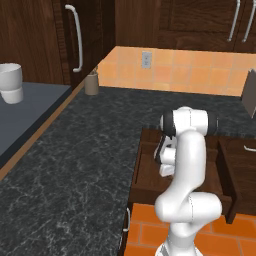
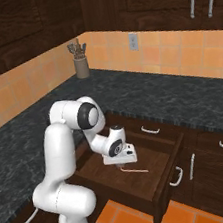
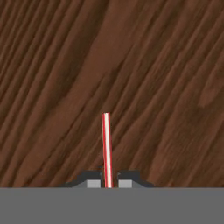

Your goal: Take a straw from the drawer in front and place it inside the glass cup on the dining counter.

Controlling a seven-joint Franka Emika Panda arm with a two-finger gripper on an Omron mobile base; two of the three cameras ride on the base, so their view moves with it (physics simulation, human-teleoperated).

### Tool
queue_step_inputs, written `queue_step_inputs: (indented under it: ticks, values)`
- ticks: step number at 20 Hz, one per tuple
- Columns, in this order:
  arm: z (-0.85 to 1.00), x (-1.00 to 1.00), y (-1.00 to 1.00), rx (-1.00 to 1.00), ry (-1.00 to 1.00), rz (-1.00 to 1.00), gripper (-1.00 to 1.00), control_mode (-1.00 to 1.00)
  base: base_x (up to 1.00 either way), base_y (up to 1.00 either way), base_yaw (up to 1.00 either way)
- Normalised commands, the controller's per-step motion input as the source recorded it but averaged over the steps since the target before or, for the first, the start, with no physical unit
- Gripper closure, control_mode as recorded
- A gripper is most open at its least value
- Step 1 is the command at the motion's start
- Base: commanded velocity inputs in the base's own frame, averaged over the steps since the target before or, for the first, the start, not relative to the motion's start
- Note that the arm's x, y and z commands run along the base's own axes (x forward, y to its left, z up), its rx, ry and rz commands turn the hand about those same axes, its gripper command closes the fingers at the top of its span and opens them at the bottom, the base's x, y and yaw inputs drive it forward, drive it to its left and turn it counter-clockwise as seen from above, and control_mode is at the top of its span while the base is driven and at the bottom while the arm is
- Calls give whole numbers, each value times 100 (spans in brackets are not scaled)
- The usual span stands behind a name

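A white robot arm reaches down into an open dark-brown wooden drawer (image 2: 158,174) set below a black speckled worktop (image 2: 183,103). Its hand (image 3: 107,183) is narrowed around one end of a pinkish-red straw (image 3: 106,144), which lies on the drawer floor.

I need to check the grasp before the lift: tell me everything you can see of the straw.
The straw is a thin stick, pinkish-red with a pale stripe along it. In the hand view it runs up from between the jaws, which sit close on either side, over the drawer's brown wooden floor. In the right base view it lies flat in the open drawer, under the gripper.
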Motion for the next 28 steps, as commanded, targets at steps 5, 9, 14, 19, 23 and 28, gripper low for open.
queue_step_inputs:
  ticks: [5,9,14,19,23,28]
  values:
    - [41,-29,0,2,-3,0,100,-100,0,0,0]
    - [100,-54,0,2,-23,-2,100,-100,0,0,0]
    - [100,-13,1,0,-21,-9,100,-100,0,0,0]
    - [100,0,9,0,-10,-14,100,-100,0,0,0]
    - [100,3,6,0,1,-20,100,-100,0,0,0]
    - [100,1,-1,0,18,-25,100,-100,0,0,0]
